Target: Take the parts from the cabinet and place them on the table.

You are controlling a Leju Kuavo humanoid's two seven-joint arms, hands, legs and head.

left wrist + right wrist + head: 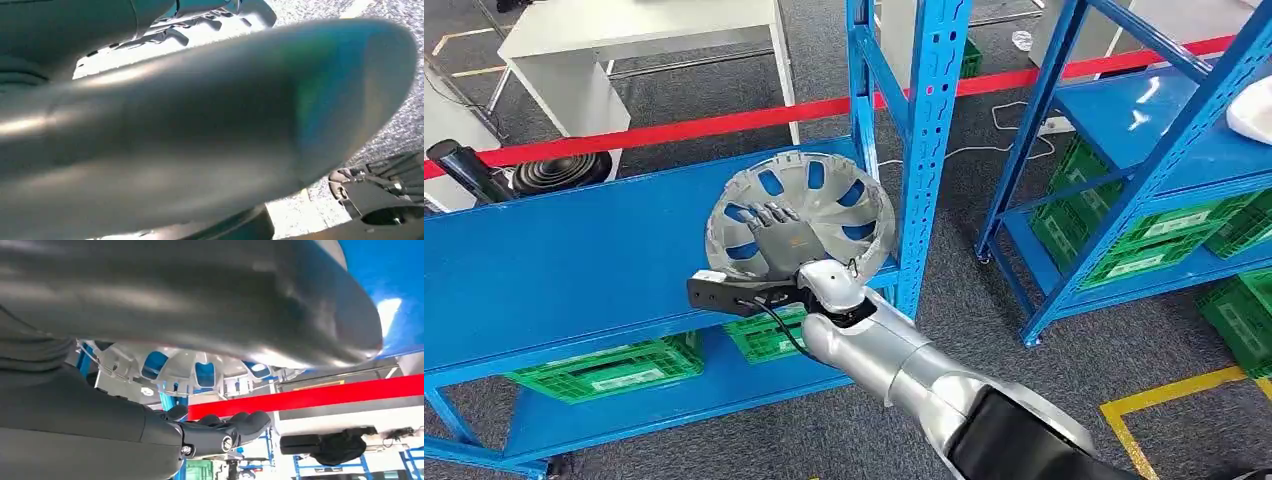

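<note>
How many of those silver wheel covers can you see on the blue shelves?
1: a single silver wheel cover on the near blue rack's upper shelf, beside the upright, with the robot's right hand on it. Others may be hidden.

Wheel cover (824,205) centre behind robot hand (776,236)

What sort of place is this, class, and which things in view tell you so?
Probably a warehouse or workshop test area: blue steel shelving, green storage crates on lower shelves, a silver wheel cover under the right hand, and red barrier tape.
</note>
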